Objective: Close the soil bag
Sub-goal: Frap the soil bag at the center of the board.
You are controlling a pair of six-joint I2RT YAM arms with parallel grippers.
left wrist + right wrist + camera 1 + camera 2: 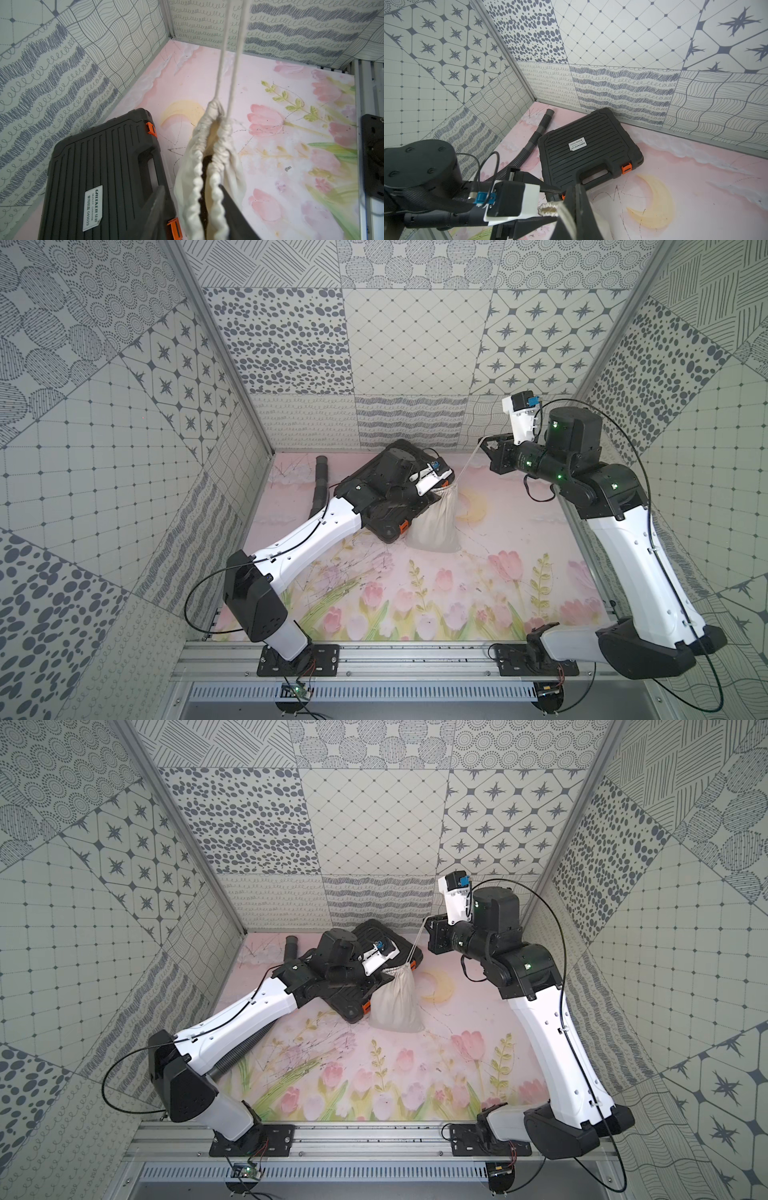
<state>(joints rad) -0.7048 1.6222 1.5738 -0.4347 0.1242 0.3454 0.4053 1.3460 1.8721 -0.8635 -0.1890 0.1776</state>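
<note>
— Patterned grey-and-white walls (415, 344) on three sides, pink flowered desk (478, 585) below. What lies on it?
— Black ribbed case (587, 145), flat, toward the back and left of centre, two orange latches (626, 168) on its handle edge. Ribbed hose (537, 133) to the left of it, along the left wall. Bag (436, 526) upright just beside that handle edge, about mid-desk.
— Touching the case?
— Looks so at the nearer latch in both top views; the bag (395, 1006) sits the same in each. Cannot swear to contact.
— Left fingers (155, 207)?
— Low, at the bag's mouth (209, 122), parted partway, one each side of the gathered hem. One lies against the cloth; a gap shows at the other. Nothing pinched that I can see. Right wrist view agrees: hem between the spread left fingers (550, 188).
— Right fingers (577, 203)?
— Pressed together on the cords (221, 62). Held high above the desk, toward the back right corner, well apart from the bag.
— Cords?
— Two thin white strands, taut, slanting up from the mouth to the right fingers (489, 447). Left wrist view shows them side by side, leaving the hem at its far end.
— Mouth itself?
— Puckered into a narrow slit, not drawn fully shut. Dark fill shows inside. Bag body off-white, lumpy, base on the desk.
</note>
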